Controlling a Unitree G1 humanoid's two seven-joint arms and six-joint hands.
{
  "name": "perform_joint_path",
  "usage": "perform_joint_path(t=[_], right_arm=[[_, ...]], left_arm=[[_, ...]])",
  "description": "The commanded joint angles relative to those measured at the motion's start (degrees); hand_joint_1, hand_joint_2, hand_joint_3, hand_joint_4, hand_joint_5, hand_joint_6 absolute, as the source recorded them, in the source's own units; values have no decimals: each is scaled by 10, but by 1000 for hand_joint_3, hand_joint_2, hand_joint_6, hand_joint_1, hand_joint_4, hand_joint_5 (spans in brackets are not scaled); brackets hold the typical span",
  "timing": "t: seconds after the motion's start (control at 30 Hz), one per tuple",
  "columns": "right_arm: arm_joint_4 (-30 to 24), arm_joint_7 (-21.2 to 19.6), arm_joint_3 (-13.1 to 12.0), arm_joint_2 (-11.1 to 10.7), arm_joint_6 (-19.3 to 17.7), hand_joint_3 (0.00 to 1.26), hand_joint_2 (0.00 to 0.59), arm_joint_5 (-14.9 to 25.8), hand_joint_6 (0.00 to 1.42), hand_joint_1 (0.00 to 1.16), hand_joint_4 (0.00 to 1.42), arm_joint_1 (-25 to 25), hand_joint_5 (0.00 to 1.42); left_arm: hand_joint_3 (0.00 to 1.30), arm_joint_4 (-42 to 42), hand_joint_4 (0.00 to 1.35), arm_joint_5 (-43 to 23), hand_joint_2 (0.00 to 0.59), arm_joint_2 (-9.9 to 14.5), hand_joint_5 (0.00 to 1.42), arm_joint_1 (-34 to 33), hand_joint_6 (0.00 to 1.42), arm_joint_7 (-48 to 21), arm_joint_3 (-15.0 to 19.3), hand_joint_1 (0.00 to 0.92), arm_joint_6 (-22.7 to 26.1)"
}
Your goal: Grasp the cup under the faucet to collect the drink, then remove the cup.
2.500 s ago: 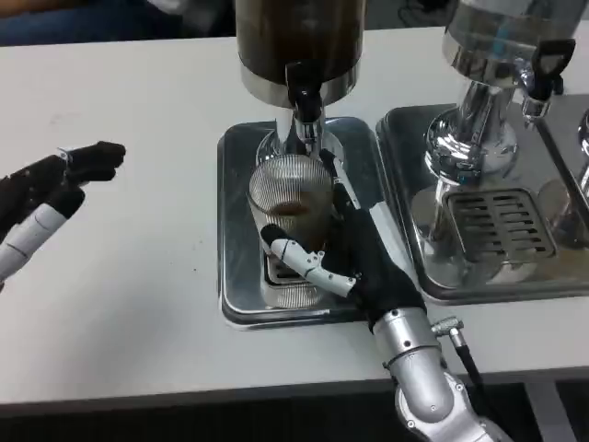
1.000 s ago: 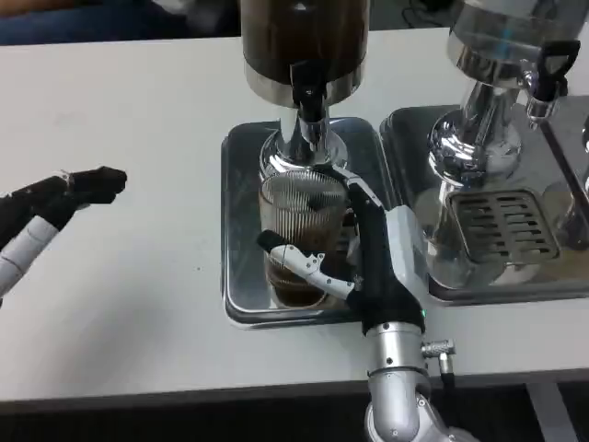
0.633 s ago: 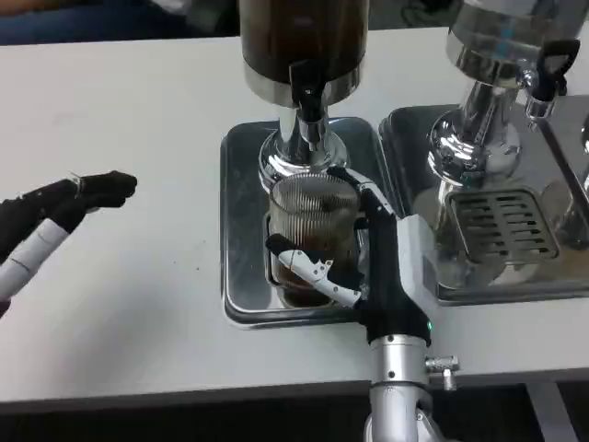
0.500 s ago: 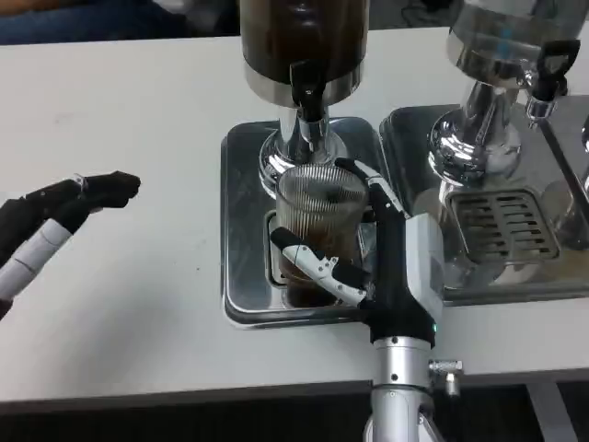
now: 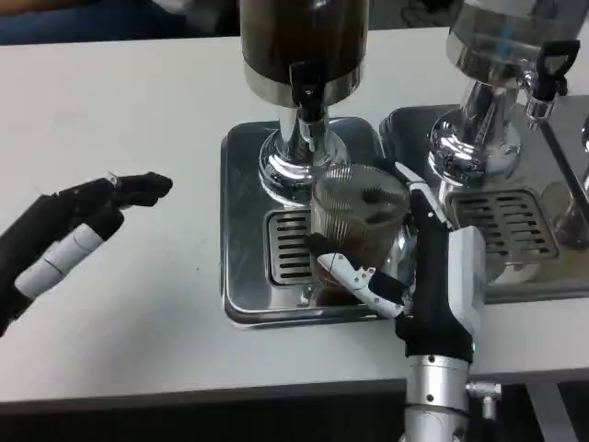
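Nearest, the right hand (image 5: 414,276) is clamped round the ribbed clear glass cup (image 5: 357,230) of brown drink, lifted over the steel drip tray (image 5: 241,230) toward 3 o'clock of the black faucet (image 5: 306,87). Any tilt or jolt could spill it, or knock the neighbouring chrome dispenser (image 5: 479,120). At 9 o'clock, over the white counter (image 5: 138,92), the left hand (image 5: 78,230) hangs empty, fingers loosely apart

dispenser (image 5: 304,46) top cut off, cup (image 5: 354,221) base hidden behind right hand (image 5: 433,276)
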Motion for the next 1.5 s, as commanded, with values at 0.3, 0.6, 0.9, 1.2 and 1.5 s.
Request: perform_joint_path(t=[0.3, 0.6, 0.9, 1.2, 1.5], right_arm=[[-137, 15, -16, -16, -14, 632, 163, -7, 1424, 918, 831, 61, 1122], [-244, 67, -26, -30, -4, 642, 153, -9, 1424, 932, 831, 114, 1134], [-351, 141, -39, -35, 8, 648, 147, -1, 1424, 933, 846, 171, 1134], [-419, 191, -53, -40, 10, 654, 145, 5, 1424, 933, 849, 214, 1146], [-463, 231, -66, -40, 9, 666, 143, 14, 1424, 926, 860, 244, 1147]], left_arm=[[301, -14, 219, 25, 71, -2, 202, -14, 140, -2, -32, 0, -36], [231, -65, 132, 46, 70, 8, 151, 8, 129, 2, -44, 0, -85], [169, -156, 39, 57, 60, 36, 70, 53, 95, 9, -34, 0, -120], [130, -208, 0, 58, 43, 69, 27, 95, 75, 15, -26, 0, -139], [109, -253, 0, 63, 31, 87, 0, 126, 61, 23, -16, 0, -146]])
